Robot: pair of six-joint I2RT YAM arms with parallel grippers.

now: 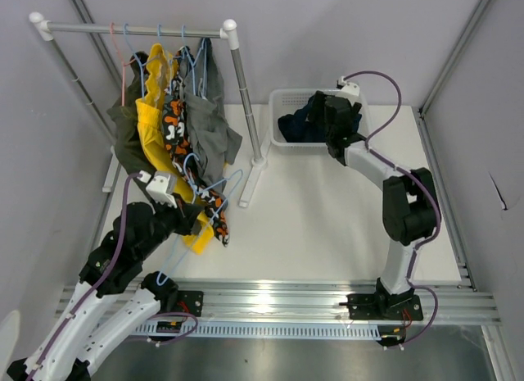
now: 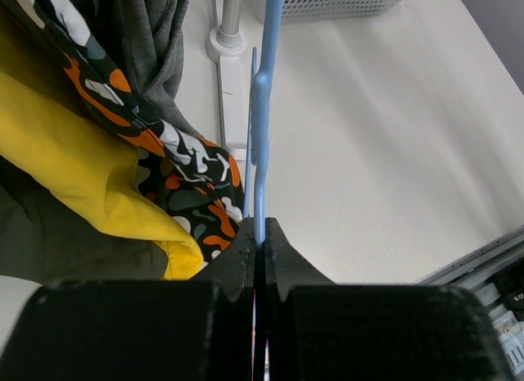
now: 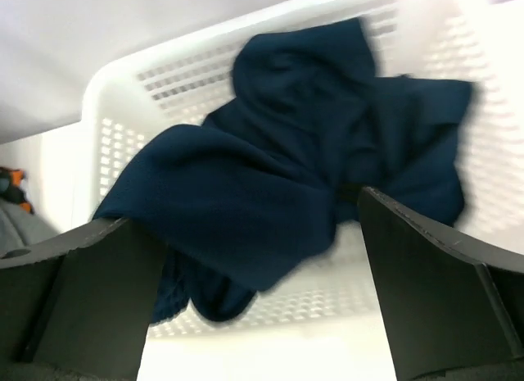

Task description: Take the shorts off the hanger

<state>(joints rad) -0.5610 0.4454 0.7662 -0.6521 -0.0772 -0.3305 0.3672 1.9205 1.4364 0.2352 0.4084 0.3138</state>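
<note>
The navy shorts (image 1: 296, 125) lie crumpled in the white basket (image 1: 282, 97); the right wrist view shows them (image 3: 270, 151) too. My right gripper (image 1: 318, 112) hovers over them, open and empty (image 3: 246, 209). Olive (image 1: 127, 135), yellow (image 1: 149, 123), patterned (image 1: 174, 123) and grey shorts (image 1: 211, 123) hang on the rack. My left gripper (image 1: 195, 209) is shut on a light blue hanger (image 1: 214, 184), pulled low toward the front. In the left wrist view the gripper (image 2: 260, 233) pinches the bare hanger (image 2: 260, 111) beside the patterned (image 2: 172, 160) and yellow shorts (image 2: 74, 168).
The white rack has a top rail (image 1: 135, 27), a post (image 1: 246, 94) and a foot (image 1: 254, 172) between the clothes and the basket. Several hangers hook on the rail. Grey walls close in on both sides. A metal rail (image 1: 270, 295) runs along the front edge.
</note>
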